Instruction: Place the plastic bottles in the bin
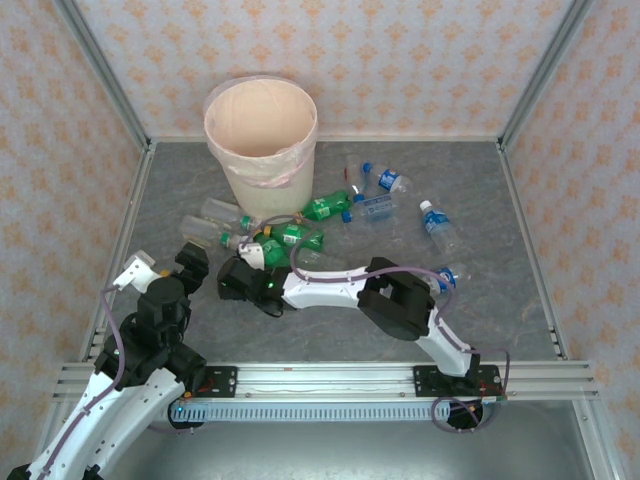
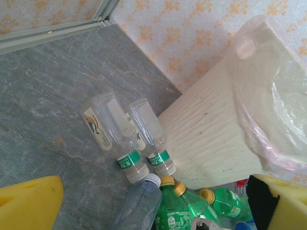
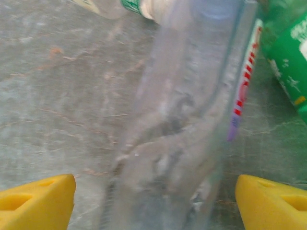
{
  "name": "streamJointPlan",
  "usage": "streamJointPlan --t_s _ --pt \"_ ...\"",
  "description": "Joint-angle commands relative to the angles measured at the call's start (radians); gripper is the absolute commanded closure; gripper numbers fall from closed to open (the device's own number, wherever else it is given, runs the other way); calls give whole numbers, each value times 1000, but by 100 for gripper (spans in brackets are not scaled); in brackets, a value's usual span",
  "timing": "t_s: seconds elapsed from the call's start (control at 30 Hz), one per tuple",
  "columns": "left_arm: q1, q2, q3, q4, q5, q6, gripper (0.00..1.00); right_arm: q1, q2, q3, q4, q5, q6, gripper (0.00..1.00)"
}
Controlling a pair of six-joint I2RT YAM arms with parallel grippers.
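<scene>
Grey table [image 3: 57,86]; right tool [image 3: 154,194] gapes astride a clear bottle [image 3: 182,120].

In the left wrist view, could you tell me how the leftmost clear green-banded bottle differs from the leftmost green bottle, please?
The clear bottle has a see-through body; the green bottle is tinted green. The clear bottle's cap is whitish, the green bottle's yellow. The clear bottle's cap end points toward the camera, the green bottle's away. Both lie on the table beside the bin, outside it.
</scene>
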Motion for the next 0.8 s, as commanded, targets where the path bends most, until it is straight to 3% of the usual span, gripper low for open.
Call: streamJointPlan --t_s 0.0,0.2,0.33,0.4,0.77 --pt "3 -14 2 -28 -8 -3 1 -14 3 -36 -36 32 51 15" --pt "4 -10 2 -28 -3 -3 1 -19 13 -64 0 6 53 25" --pt "3 -4 3 -30 0 -1 1 -16 -3 -83 9 9 49 41" --pt "3 -1 3 -28 3 -3 1 -8 -30 -105 22 23 40 45" --pt "3 51 11 22 119 -8 1 71 -261 -292 93 198 -46 45"
